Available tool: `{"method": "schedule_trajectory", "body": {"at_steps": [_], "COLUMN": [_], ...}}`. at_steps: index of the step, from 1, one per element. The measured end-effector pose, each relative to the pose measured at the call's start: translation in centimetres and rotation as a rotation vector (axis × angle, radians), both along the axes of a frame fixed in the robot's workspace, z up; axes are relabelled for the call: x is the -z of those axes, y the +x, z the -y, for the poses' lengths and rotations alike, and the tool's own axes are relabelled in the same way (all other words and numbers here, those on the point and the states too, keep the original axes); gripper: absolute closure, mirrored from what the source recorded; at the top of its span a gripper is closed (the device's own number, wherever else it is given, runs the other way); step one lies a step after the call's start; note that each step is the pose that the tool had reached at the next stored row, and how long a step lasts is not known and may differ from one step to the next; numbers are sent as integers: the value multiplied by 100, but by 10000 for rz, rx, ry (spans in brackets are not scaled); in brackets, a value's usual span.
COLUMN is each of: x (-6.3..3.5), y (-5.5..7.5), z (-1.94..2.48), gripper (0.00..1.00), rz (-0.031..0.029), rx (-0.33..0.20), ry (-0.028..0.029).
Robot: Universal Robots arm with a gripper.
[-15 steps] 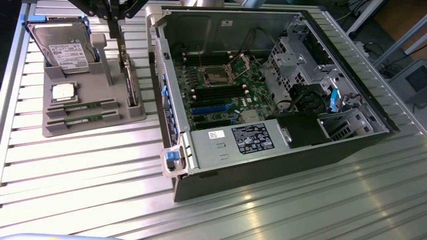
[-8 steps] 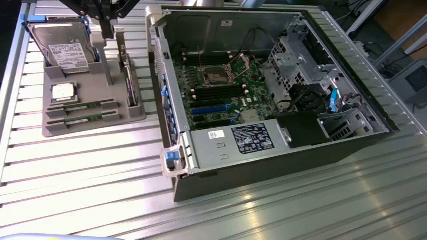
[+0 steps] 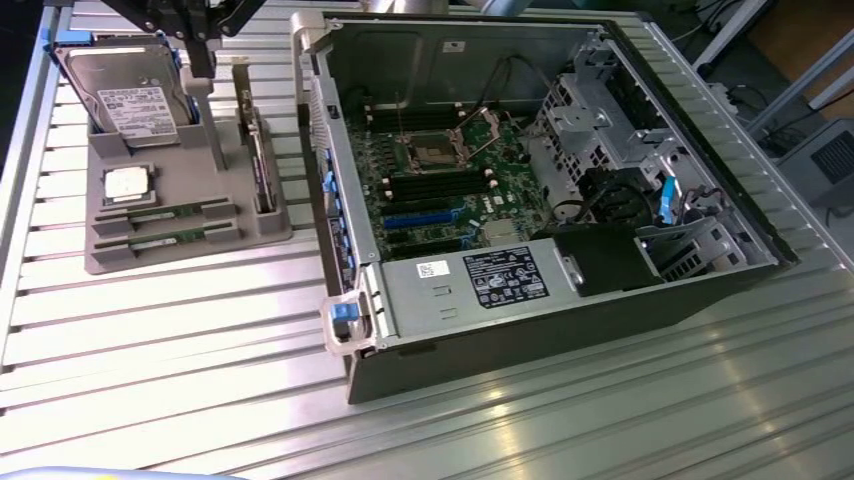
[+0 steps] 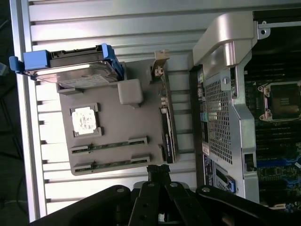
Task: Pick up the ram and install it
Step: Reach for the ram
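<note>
Claw [image 4: 159,170]: fingers pressed together, empty, hanging above edge of grey tray [image 4: 134,123].

Near ram stick [image 4: 113,164]: flat in tray slot, below claw, closest tray item to its tips, untouched.

Far ram stick [image 4: 109,145]: parallel in next slot, just beyond first.

Silver chip [image 4: 85,120]: further from claw, past both sticks.

Hard drive [image 4: 75,70]: far end of tray from claw, propped on edge.

Upright card [image 4: 165,117]: along tray side nearest computer.

Open computer case [image 4: 225,42]: beside tray, off to exterior view's right of claw, board [image 3: 441,190] exposed.
</note>
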State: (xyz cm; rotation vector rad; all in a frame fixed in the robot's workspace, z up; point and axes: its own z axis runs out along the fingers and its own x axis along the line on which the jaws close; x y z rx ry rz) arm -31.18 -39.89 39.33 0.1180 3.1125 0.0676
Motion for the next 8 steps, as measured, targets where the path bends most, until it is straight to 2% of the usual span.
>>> {"method": "schedule_trajectory", "body": {"at_steps": [8], "x": [0], "y": [-71], "z": [0], "gripper": [90], "rz": [-1], "rx": [0], "ry": [-1]}}
